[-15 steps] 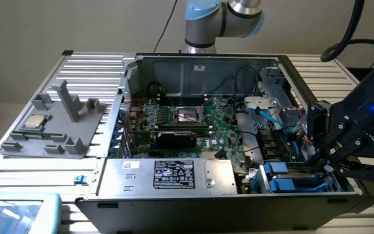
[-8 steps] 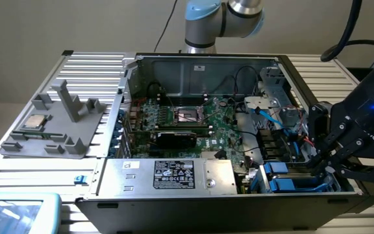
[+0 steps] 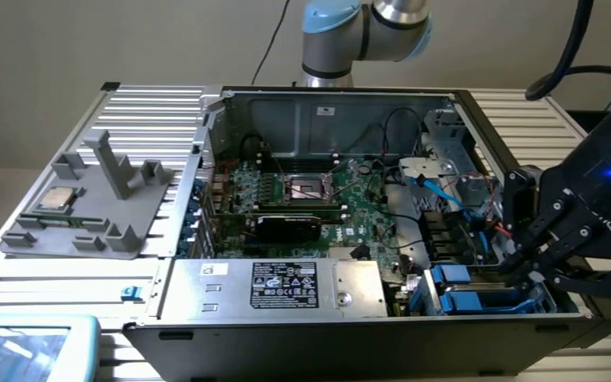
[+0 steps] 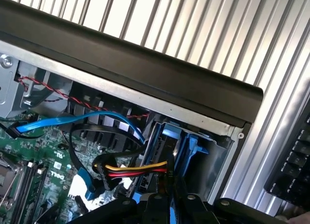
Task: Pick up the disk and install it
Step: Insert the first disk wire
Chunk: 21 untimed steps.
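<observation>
The disk (image 3: 483, 302) shows as a bright blue carrier frame standing on edge in the drive bay, at the front corner of the open computer case (image 3: 327, 342) on the exterior view's right. My black gripper (image 3: 525, 274) hangs right over that bay with its fingers drawn together at the carrier's top edge. In the wrist view the blue frame of the disk (image 4: 186, 146) runs from the bay straight down to my gripper (image 4: 167, 202), which is shut on it. The drive's metal body and label are hidden inside the bay.
A yellow, red and black power cable (image 4: 138, 170) and a blue data cable (image 4: 82, 120) lie close to the bay. The grey power-supply box (image 3: 274, 286) sits at the case front. A grey fixture (image 3: 83, 215) with a processor chip (image 3: 56, 199) stands outside the case.
</observation>
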### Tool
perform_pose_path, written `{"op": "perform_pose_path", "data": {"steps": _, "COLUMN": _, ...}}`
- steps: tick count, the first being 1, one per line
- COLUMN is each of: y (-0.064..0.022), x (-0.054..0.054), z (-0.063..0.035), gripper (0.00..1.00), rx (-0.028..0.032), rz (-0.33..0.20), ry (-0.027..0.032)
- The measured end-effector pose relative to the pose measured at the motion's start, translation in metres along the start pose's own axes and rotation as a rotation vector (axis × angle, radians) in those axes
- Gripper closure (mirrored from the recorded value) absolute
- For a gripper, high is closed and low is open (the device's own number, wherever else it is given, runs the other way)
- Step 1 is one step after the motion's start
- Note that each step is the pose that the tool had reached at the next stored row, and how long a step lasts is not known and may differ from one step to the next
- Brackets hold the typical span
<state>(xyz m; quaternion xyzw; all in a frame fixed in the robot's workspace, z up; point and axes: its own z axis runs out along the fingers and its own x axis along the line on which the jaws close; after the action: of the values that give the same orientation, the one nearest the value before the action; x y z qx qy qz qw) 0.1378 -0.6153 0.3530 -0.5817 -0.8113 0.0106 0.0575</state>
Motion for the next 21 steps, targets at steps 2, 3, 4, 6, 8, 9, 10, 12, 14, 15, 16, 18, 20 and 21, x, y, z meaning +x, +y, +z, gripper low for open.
{"op": "perform_pose_path", "data": {"steps": 2, "y": 0.0, "x": 0.0, "z": -0.0001, "gripper": 0.84, "rx": 0.0079, "rz": 0.012, "ry": 0.0035}}
{"op": "perform_pose_path", "data": {"steps": 3, "y": 0.0, "x": 0.0, "z": 0.0, "gripper": 0.84, "rx": 0.0118, "rz": 0.019, "ry": 0.0057}}
{"op": "perform_pose_path", "data": {"steps": 4, "y": 0.0, "x": 0.0, "z": -0.0001, "gripper": 0.84, "rx": 0.016, "rz": 0.025, "ry": 0.0079}}
{"op": "perform_pose_path", "data": {"steps": 6, "y": 0.0, "x": 0.0, "z": 0.0, "gripper": 0.84, "rx": 0.0245, "rz": 0.039, "ry": 0.0122}}
{"op": "perform_pose_path", "data": {"steps": 8, "y": -0.0001, "x": 0.0, "z": 0.0, "gripper": 0.84, "rx": 0.0288, "rz": 0.047, "ry": 0.0145}}
{"op": "perform_pose_path", "data": {"steps": 9, "y": -0.0001, "x": 0.0, "z": 0.0, "gripper": 0.84, "rx": 0.0288, "rz": 0.047, "ry": 0.0146}}
{"op": "perform_pose_path", "data": {"steps": 10, "y": -0.0001, "x": 0.0, "z": 0.0, "gripper": 0.84, "rx": 0.029, "rz": 0.047, "ry": 0.0144}}
{"op": "perform_pose_path", "data": {"steps": 12, "y": -0.0001, "x": 0.0001, "z": 0.0001, "gripper": 0.84, "rx": 0.0324, "rz": 0.051, "ry": 0.0061}}
{"op": "perform_pose_path", "data": {"steps": 14, "y": 0.0, "x": 0.0001, "z": 0.0001, "gripper": 0.84, "rx": 0.0379, "rz": 0.059, "ry": 0.001}}
{"op": "perform_pose_path", "data": {"steps": 15, "y": 0.0, "x": 0.0001, "z": 0.0001, "gripper": 0.84, "rx": 0.0412, "rz": 0.065, "ry": -0.0002}}
{"op": "perform_pose_path", "data": {"steps": 16, "y": 0.0, "x": 0.0001, "z": 0.0, "gripper": 0.84, "rx": 0.0444, "rz": 0.07, "ry": -0.0008}}
{"op": "perform_pose_path", "data": {"steps": 18, "y": 0.0, "x": 0.0001, "z": -0.0001, "gripper": 0.84, "rx": 0.0506, "rz": 0.083, "ry": -0.0003}}
{"op": "perform_pose_path", "data": {"steps": 20, "y": 0.0, "x": 0.0001, "z": -0.0001, "gripper": 0.84, "rx": 0.0573, "rz": 0.098, "ry": 0.0037}}
{"op": "perform_pose_path", "data": {"steps": 21, "y": 0.0, "x": 0.0001, "z": 0.0, "gripper": 0.84, "rx": 0.0614, "rz": 0.107, "ry": 0.0063}}
